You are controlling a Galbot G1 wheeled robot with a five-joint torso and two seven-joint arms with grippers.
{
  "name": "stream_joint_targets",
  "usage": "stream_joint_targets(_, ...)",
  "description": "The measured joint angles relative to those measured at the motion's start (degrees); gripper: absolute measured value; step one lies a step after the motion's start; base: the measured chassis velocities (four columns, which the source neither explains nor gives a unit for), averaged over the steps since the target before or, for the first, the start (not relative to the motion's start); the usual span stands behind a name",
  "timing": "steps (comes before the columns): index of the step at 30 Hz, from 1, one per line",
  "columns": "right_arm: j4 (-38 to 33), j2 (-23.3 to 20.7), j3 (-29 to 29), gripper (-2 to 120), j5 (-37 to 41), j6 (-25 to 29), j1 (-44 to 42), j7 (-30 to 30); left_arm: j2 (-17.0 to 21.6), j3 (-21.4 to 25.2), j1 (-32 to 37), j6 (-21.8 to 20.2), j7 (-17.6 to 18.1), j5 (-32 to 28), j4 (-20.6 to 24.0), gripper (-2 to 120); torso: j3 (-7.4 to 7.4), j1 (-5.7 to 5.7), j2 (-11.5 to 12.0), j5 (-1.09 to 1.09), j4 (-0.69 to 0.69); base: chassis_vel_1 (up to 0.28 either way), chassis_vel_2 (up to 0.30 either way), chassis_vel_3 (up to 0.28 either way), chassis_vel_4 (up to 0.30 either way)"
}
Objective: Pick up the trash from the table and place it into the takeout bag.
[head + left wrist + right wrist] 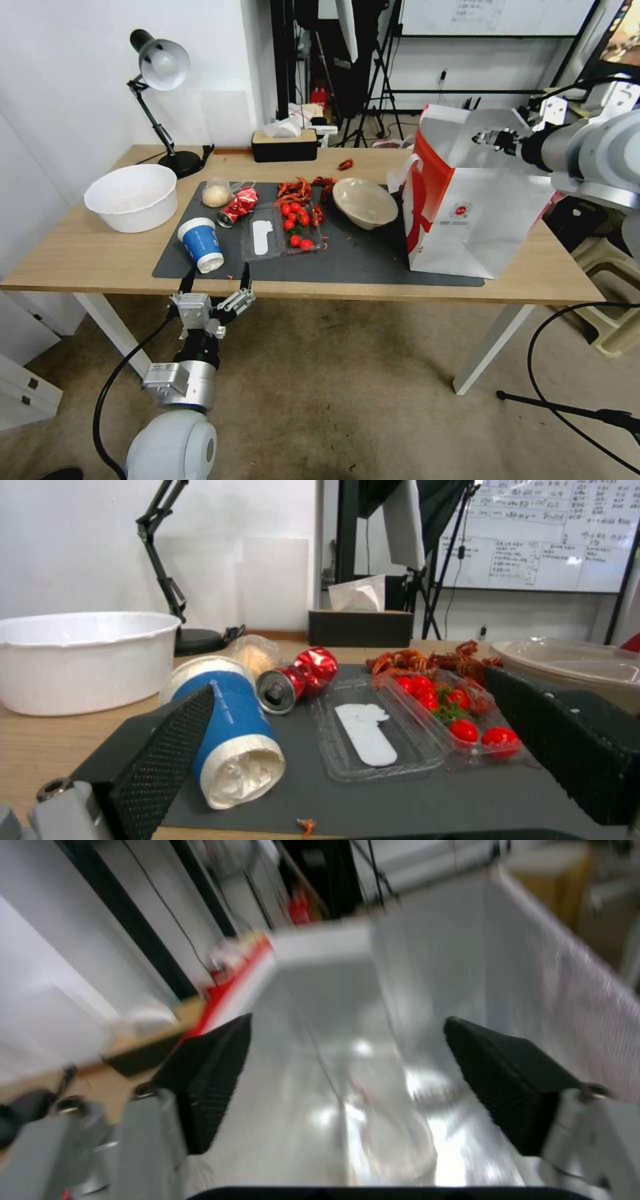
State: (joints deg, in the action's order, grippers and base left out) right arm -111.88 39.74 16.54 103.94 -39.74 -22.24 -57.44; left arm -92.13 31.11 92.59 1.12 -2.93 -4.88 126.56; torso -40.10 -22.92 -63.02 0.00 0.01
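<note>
A blue paper cup (201, 244) (230, 730) lies on its side at the front left of the dark mat (360, 263) on the table (73, 257). Behind it are a crushed red can (238, 205) (300, 679) and a clear bag with a bun (216, 194) (253, 652). A beige shallow bowl (365, 202) (573, 665) leans beside the takeout bag (467, 213). My left gripper (215, 285) (350, 682) is open at the table's front edge, just short of the cup. My right gripper (492, 139) (347, 1022) hangs open over the bag's silvery inside (320, 1065), holding nothing.
A large white bowl (132, 197) stands at the left. An open clear tray of cherry tomatoes (283, 230) and red shell scraps (297, 190) sit mid-mat. A tissue box (284, 143) and a desk lamp (160, 67) are at the back edge.
</note>
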Motion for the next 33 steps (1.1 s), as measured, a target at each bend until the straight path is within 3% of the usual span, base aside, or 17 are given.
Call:
stream_joint_targets(8,-1.89,-0.67,1.11,98,-4.74,2.79,-2.07,4.59,0.00,0.18,0.09,-0.01,-0.01,-0.01,0.16,100,0.00,0.00,0.00,0.00,-0.01,0.000,0.000,0.000,0.000)
stream_joint_targets(13,-4.22,-1.33,2.10,100,-10.18,5.40,-4.47,8.88,0.01,0.42,0.17,-0.01,-0.02,-0.09,0.34,100,0.00,0.00,0.00,0.01,-0.02,0.000,0.000,0.000,0.000)
stream_joint_targets(15,-8.46,-2.36,4.33,100,-19.59,11.56,-9.22,17.41,0.00,0.73,0.44,0.02,-0.01,-0.24,0.61,100,0.00,0.01,0.00,0.01,-0.02,0.000,0.000,0.000,0.000)
stream_joint_targets(16,-8.46,-2.36,4.33,100,-19.59,11.56,-9.22,17.41,0.00,0.73,0.44,0.02,-0.01,-0.24,0.61,100,0.00,0.01,0.00,0.01,-0.02,0.000,0.000,0.000,0.000)
stream_joint_targets(19,-13.72,-2.62,8.25,100,-27.66,17.41,-15.70,24.88,0.00,0.83,0.62,0.18,-0.02,-0.31,0.85,100,0.01,0.01,-0.01,-0.02,-0.01,0.000,0.000,0.000,0.000)
stream_joint_targets(23,-16.18,-2.36,9.95,100,-32.09,20.31,-19.63,27.46,0.00,0.84,0.70,0.25,-0.02,-0.32,0.95,100,0.01,0.01,-0.01,-0.01,-0.02,0.000,0.000,0.000,0.000)
stream_joint_targets(24,-19.74,-1.49,10.78,100,-38.13,23.83,-25.14,29.80,0.00,0.84,0.78,0.41,-0.04,-0.35,1.12,100,0.00,0.02,-0.01,0.02,-0.03,0.000,0.000,0.000,0.000)
stream_joint_targets(27,-24.19,1.11,10.99,100,-44.88,27.16,-31.10,30.51,0.00,0.84,0.96,0.60,-0.19,-0.36,1.20,100,0.01,0.01,-0.01,-0.01,-0.01,0.000,0.000,0.000,0.000)
stream_joint_targets(29,-25.08,2.42,11.16,100,-48.97,28.28,-33.45,31.36,0.01,0.80,1.10,0.74,-0.25,-0.35,1.23,100,0.01,0.02,-0.01,-0.01,0.00,0.000,0.000,0.000,0.000)
stream_joint_targets(31,-25.68,5.29,12.59,100,-60.89,31.78,-40.63,35.98,0.01,0.62,1.45,1.19,-0.39,-0.31,1.23,100,0.00,0.01,-0.01,0.00,-0.01,0.000,0.000,0.000,0.000)
stream_joint_targets(32,-25.68,5.29,12.59,100,-60.89,31.78,-40.63,35.98,0.01,0.62,1.45,1.19,-0.39,-0.31,1.23,100,0.00,0.01,-0.01,0.00,-0.01,0.000,0.000,0.000,0.000)
stream_joint_targets(33,-26.12,7.17,13.14,100,-65.70,33.21,-45.09,38.12,0.00,0.62,1.50,1.37,-0.41,-0.31,1.13,100,0.00,0.01,-0.01,-0.01,0.00,0.000,0.000,0.000,0.000)
